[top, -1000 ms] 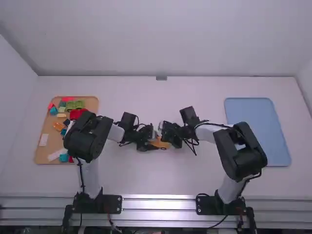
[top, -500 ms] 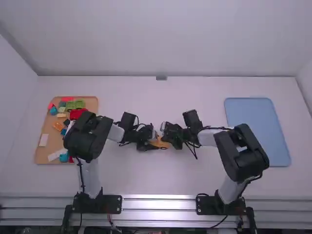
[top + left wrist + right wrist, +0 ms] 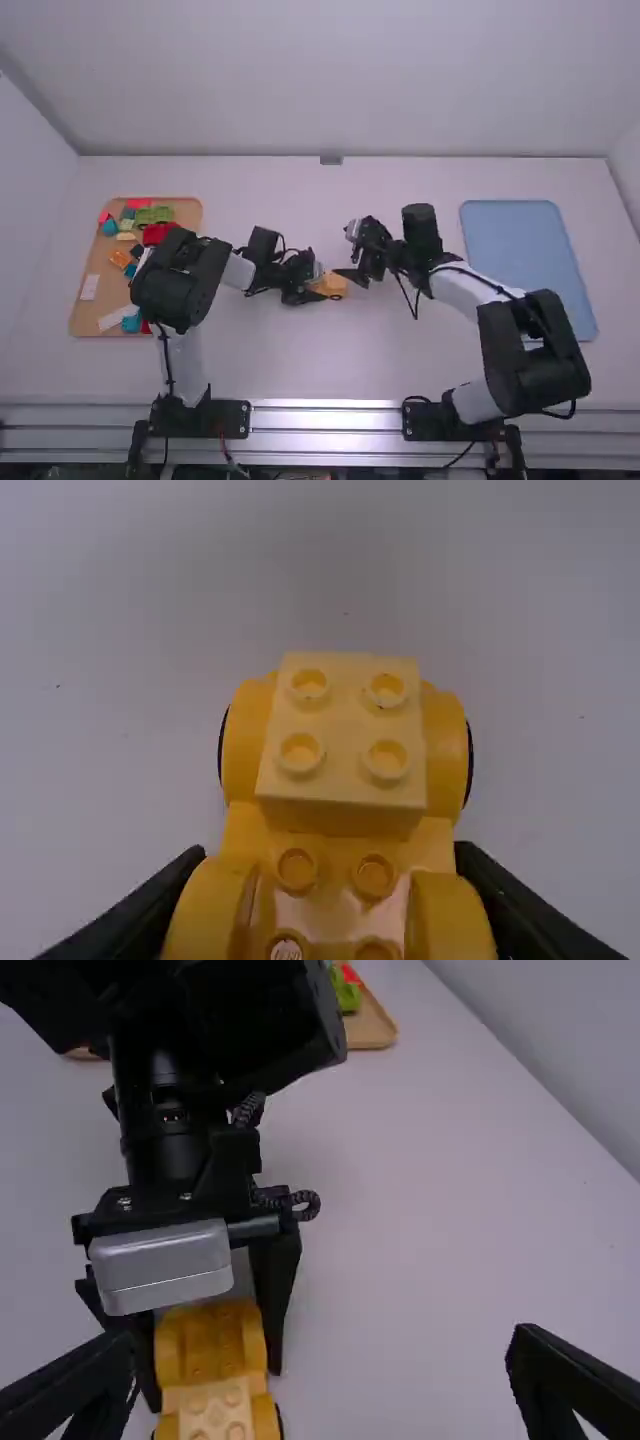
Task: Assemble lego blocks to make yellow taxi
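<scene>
My left gripper is at mid-table, shut on a yellow wheeled car base. Seen by the left wrist camera, the gripper has a finger on each side of the base. A pale yellow four-stud block sits on the base's far end, between two wheels. To the right of the base, my right gripper stands open, apart from it. In the right wrist view, this gripper has widely spread fingers, and the car base is between the left gripper's fingers.
On the left lies a brown tray holding several coloured blocks, including a red one and green ones. A blue tray lies on the right. The left arm's forearm partly covers the brown tray's edge.
My right gripper has drawn back to the right, away from the car base, and its fingers now show spread, with more of the base uncovered. The left arm has kept still, holding the base.
</scene>
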